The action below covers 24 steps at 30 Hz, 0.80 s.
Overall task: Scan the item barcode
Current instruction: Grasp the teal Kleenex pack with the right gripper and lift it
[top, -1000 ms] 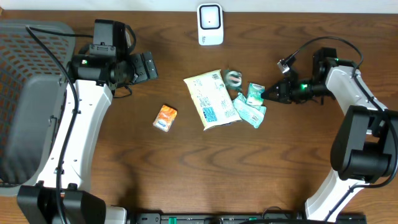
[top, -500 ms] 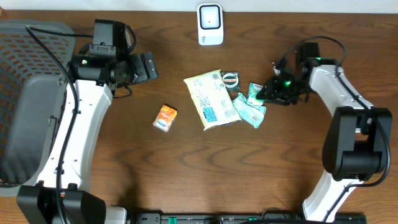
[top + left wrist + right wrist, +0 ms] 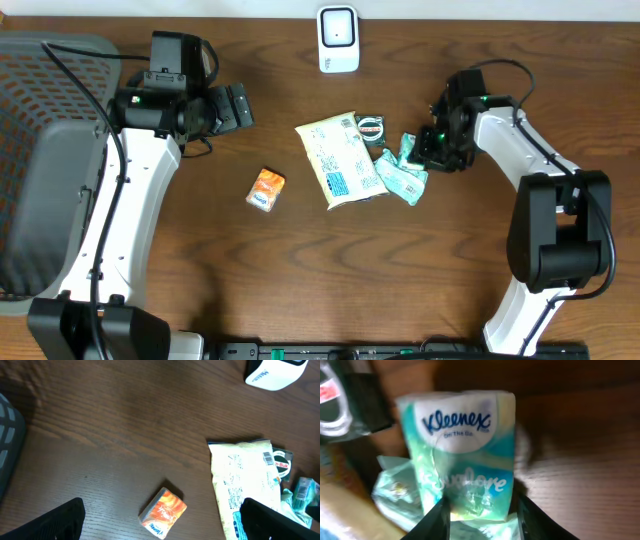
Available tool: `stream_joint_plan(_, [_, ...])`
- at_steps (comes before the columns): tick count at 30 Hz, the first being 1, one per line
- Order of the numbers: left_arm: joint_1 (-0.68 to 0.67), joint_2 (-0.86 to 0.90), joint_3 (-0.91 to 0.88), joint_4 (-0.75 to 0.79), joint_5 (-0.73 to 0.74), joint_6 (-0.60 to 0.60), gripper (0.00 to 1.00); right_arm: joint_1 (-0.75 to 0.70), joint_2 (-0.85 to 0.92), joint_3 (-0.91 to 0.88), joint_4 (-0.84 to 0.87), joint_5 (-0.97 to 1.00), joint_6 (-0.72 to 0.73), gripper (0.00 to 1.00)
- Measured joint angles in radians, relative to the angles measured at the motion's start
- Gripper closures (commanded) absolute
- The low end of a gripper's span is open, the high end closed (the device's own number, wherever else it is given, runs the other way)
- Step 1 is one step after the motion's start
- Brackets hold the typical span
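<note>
"Kleenex" is printed in blue script on a white oval at the top of the tissue pack (image 3: 462, 455), with "On The Go" in small letters beneath it. A larger white word lower down is too blurred to be read. In the left wrist view, "n-Buk" is made out on the square dark packet at 3 o'clock. A barcode and illegible small print are carried by the cream pouch (image 3: 245, 480). Lettering on the white scanner (image 3: 272, 372) and the orange box (image 3: 163, 513) cannot be read.

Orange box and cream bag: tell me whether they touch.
Apart. The overhead view shows bare table between the orange box and the cream bag.
</note>
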State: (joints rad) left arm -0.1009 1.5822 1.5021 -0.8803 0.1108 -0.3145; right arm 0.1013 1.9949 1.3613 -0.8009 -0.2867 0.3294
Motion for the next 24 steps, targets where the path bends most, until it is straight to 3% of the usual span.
stream_joint_plan(12, [0.0,0.0,0.0,0.0,0.0,0.0,0.02,0.0,-0.016,-0.091,0.163,0.019,-0.077,0.69])
stream_joint_plan(17, [0.0,0.0,0.0,0.0,0.0,0.0,0.02,-0.035,-0.016,-0.091,0.181,0.035,-0.175,0.6])
stream_joint_plan(24, [0.0,0.0,0.0,0.0,0.0,0.0,0.02,-0.111,-0.016,-0.08,0.177,0.043,-0.229,0.57])
